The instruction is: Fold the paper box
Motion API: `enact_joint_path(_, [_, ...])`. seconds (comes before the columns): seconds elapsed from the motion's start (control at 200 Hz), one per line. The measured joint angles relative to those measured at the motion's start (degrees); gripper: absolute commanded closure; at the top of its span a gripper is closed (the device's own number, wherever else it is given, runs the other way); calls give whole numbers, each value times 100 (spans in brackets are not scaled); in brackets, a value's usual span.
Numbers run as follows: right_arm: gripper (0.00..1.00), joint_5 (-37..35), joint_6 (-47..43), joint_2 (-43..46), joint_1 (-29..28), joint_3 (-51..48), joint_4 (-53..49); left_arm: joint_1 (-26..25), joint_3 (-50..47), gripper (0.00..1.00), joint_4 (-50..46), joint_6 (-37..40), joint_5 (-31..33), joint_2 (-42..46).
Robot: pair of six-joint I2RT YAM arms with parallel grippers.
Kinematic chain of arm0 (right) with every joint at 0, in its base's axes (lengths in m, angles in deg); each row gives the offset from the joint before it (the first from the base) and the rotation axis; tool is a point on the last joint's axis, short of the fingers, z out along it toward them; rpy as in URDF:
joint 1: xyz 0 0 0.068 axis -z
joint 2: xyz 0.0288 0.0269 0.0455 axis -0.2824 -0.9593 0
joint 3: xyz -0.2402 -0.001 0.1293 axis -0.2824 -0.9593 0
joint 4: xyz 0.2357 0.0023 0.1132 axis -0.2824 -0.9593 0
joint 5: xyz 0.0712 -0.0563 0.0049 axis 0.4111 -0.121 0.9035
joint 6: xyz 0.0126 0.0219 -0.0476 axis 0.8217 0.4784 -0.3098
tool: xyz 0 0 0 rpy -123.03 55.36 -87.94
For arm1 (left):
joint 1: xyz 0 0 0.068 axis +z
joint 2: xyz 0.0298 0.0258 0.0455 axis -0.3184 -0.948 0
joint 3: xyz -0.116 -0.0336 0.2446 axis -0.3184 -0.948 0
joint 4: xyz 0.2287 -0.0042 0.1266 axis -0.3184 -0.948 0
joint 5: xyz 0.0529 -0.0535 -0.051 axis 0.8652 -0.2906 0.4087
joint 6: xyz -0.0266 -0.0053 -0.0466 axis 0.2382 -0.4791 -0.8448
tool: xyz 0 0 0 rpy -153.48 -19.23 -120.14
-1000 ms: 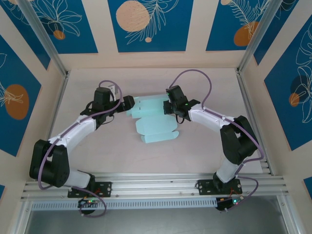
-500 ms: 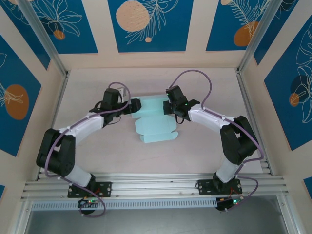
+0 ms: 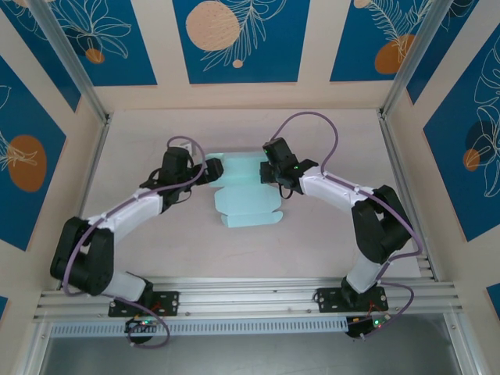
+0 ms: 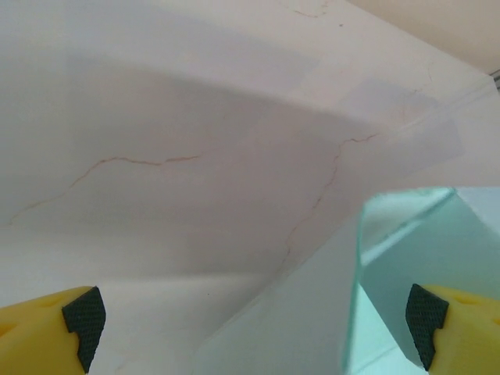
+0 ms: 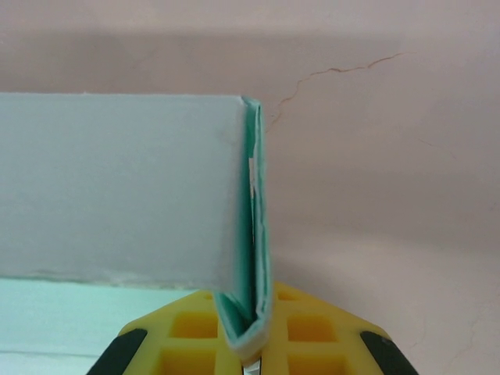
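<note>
The paper box is a pale light-blue card sheet lying partly folded mid-table. My right gripper is at its far right corner, shut on a doubled-over fold of the card that stands upright between the yellow fingers. My left gripper is at the sheet's far left edge, open wide. In the left wrist view a pale flap of the box rises between its black pads and touches neither; a greener panel shows behind it.
The pale pink tabletop has hairline cracks and stretches bare in front of the box. Aluminium rails run along the near edge, and patterned blue-and-cream walls close in the back and sides.
My left gripper has swung right to the sheet's far left edge and opened wider. The right gripper keeps its pinch and has barely moved.
</note>
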Motion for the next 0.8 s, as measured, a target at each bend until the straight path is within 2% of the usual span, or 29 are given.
enact_joint_path(0.11, [100,0,15,-59,-7,4,0,9,-411,1,-129,-76,68,546])
enact_joint_path(0.275, [100,0,42,-98,-7,4,4,9,-901,10,-251,-295,-4,968])
enact_joint_path(0.49, [100,0,42,-98,-13,7,2,-120,-1211,10,-31,-750,-380,1001])
enact_joint_path(0.655, [100,0,42,-98,-37,7,2,-597,-1220,6,446,-1012,-354,876])
enact_joint_path(0.8, [100,-2,42,-98,-70,7,0,-673,-1228,6,964,-1187,-254,562])
